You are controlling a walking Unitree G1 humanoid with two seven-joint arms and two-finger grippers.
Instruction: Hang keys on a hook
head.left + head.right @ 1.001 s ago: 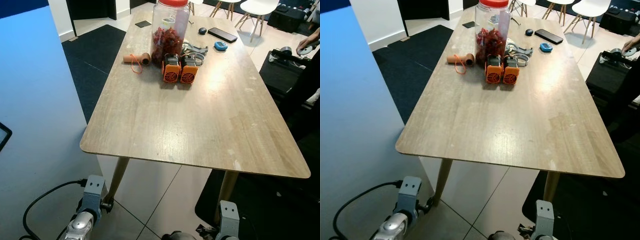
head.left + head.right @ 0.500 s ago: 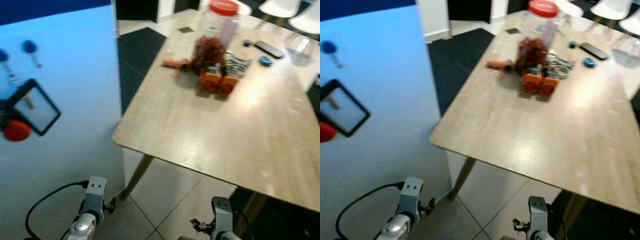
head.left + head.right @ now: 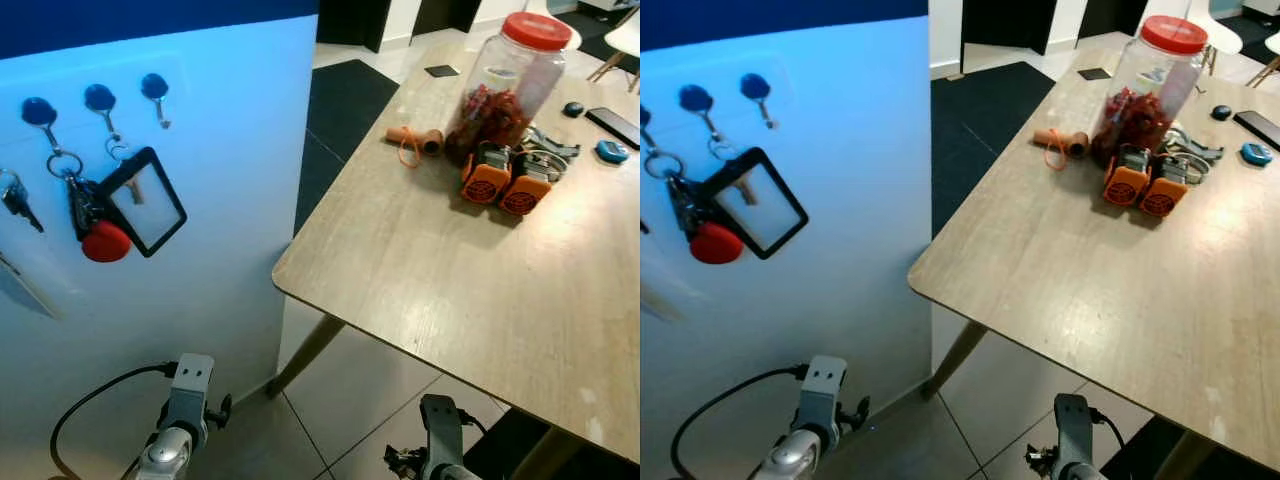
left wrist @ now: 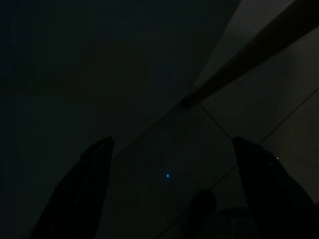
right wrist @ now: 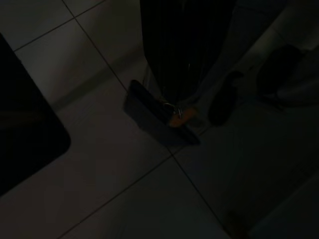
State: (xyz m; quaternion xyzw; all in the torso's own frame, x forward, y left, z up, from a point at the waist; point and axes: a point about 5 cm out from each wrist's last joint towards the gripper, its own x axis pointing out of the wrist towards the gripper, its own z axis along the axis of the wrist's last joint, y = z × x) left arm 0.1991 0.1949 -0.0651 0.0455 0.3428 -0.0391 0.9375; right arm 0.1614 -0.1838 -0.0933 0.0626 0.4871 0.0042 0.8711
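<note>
Keys (image 5: 175,113) hang low, clamped between the right gripper's (image 5: 172,107) jaws; the left gripper's (image 4: 169,191) jaws spread wide. They could snag the worktop (image 3: 470,270) edge rising toward the free hook (image 3: 155,90).

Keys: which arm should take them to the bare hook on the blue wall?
Right gripper, probably: its fingers are shut on the keys. The left gripper hangs open and empty, though the bare hook is on its side.
</note>
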